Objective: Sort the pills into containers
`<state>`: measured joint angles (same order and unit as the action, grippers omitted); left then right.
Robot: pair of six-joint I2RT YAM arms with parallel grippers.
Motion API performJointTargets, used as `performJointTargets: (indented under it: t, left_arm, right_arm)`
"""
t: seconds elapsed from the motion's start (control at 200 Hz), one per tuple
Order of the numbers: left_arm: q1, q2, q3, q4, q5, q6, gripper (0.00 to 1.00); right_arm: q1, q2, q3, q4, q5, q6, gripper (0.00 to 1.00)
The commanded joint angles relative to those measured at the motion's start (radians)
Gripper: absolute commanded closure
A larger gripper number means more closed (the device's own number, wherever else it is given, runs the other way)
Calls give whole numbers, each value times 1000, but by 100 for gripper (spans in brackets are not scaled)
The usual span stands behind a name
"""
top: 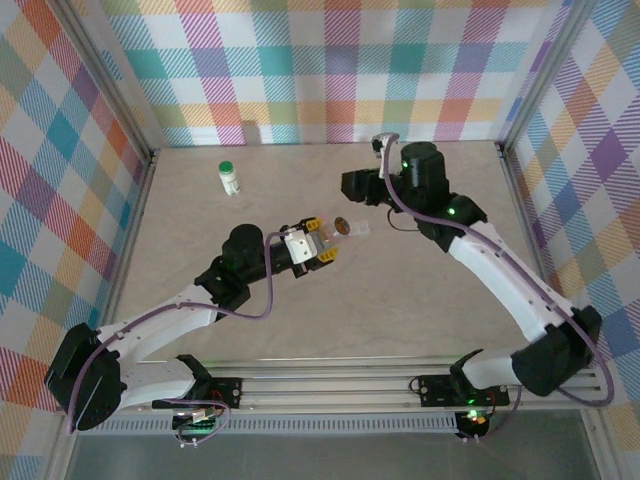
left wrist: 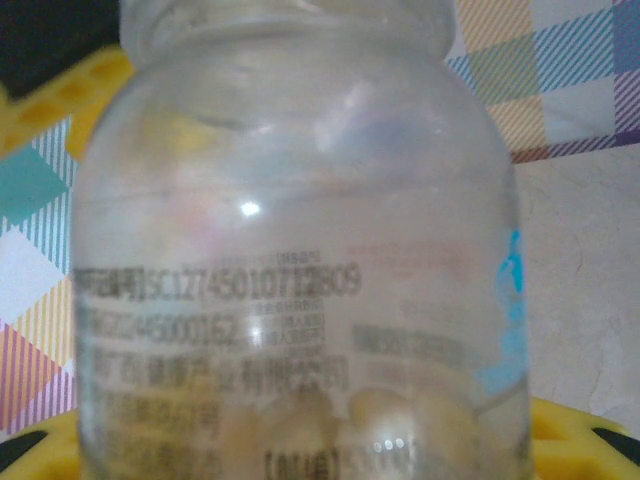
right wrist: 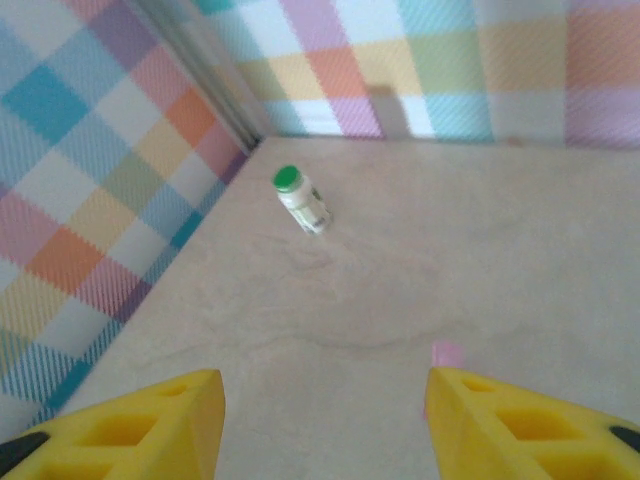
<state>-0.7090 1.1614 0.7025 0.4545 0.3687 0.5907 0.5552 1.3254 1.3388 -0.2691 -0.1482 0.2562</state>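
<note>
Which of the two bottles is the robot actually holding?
The see-through bottle with pale pills inside, gripped by the left claw. The white bottle with the green cap sits alone, far off near the back wall.

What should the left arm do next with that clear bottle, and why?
Probably hold the clear bottle steady for the right gripper to take its brown lid off. The left fingers are clamped on it, its pills sit bunched at the base, and the lid is still on; the right fingers hang open and empty.
</note>
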Motion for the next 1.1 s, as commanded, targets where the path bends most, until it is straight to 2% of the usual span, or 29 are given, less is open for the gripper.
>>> performJointTargets:
  t: [0.0, 0.1, 0.235, 0.335, 0.39, 0.57, 0.8, 0.915, 1.095]
  left_arm:
    - [39, -31, 8, 3, 88, -29, 100]
    - [60, -32, 8, -16, 135, -32, 100]
    - [68, -39, 7, -34, 168, -28, 100]
    - [68, -39, 11, -46, 181, -24, 100]
    - [68, -41, 12, -54, 194, -18, 100]
    - [68, -58, 24, -96, 253, 3, 100]
    - [68, -55, 31, -117, 271, 13, 100]
    - [68, -49, 38, -120, 270, 13, 100]
    - [68, -55, 50, -123, 268, 22, 100]
  right_arm:
    - [4, -114, -62, 85, -217, -441, 46]
    - [-7, -155, -96, 2, -381, -715, 46]
    - [-9, -190, -111, -45, -512, -880, 46]
    - [-9, -191, -110, -118, -676, -1060, 44]
    - [-8, -177, -102, -147, -723, -1117, 43]
    - [-9, -99, -22, -250, -725, -1185, 42]
    - [-8, -29, 53, -342, -720, -1231, 41]
    - [-8, -14, 84, -387, -751, -1240, 51]
    - [3, 12, 86, -451, -721, -1239, 56]
